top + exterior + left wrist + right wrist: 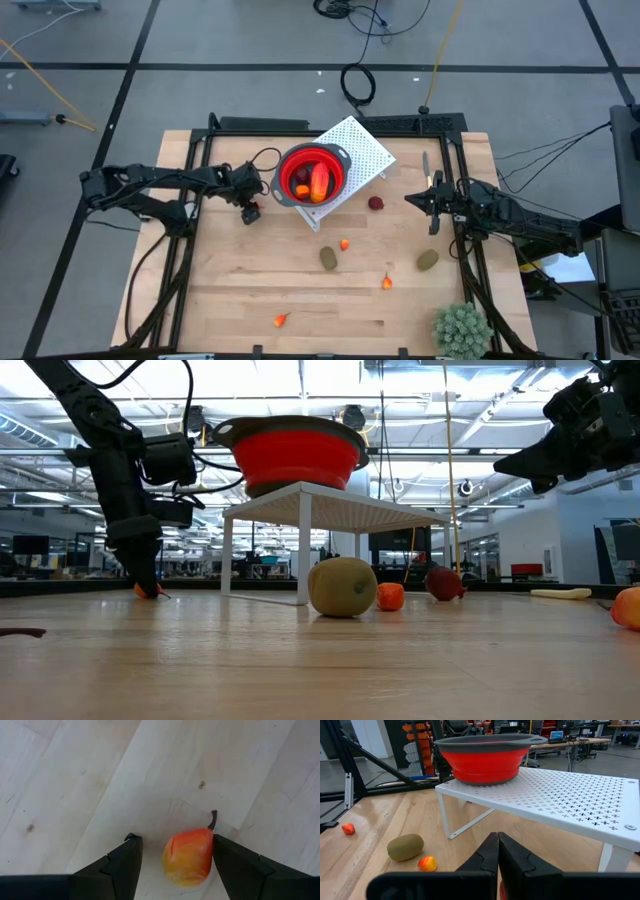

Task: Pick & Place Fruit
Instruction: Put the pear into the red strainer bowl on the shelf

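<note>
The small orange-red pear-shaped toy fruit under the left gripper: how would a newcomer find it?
Start at the round red bowl with grey rim on the white perforated stand. Just left of it, the left gripper points down at the wooden table. The small orange-red pear-shaped toy fruit lies between its open fingers; only this piece has a gripper over it.

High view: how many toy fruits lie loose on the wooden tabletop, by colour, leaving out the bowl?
Brown-green oval toy fruits: 2
Dark red ball: 1
Small orange pieces: 4, one within the left gripper
Total: 7
</note>
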You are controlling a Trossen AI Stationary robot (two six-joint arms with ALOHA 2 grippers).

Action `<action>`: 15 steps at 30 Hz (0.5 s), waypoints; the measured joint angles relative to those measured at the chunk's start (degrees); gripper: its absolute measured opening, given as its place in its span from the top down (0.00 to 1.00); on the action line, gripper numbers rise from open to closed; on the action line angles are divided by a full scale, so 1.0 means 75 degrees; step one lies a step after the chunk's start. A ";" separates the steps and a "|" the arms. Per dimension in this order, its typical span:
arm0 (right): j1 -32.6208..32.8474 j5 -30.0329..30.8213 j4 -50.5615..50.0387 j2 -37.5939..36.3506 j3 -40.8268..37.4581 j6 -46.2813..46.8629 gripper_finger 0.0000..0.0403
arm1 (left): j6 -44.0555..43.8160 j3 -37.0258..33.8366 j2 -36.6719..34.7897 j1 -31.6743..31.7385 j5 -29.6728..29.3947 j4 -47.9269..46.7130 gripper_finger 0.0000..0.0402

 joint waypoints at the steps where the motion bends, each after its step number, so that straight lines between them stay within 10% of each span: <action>1: 0.0000 0.0000 0.0000 0.0000 0.0000 0.0000 1.00 | 0.0000 0.0000 0.0003 0.0000 0.0006 -0.0003 0.41; 15: 0.0001 0.0000 -0.0002 -0.0003 0.0000 0.0003 1.00 | -0.0069 -0.0012 0.0007 -0.0002 0.0234 -0.0002 0.70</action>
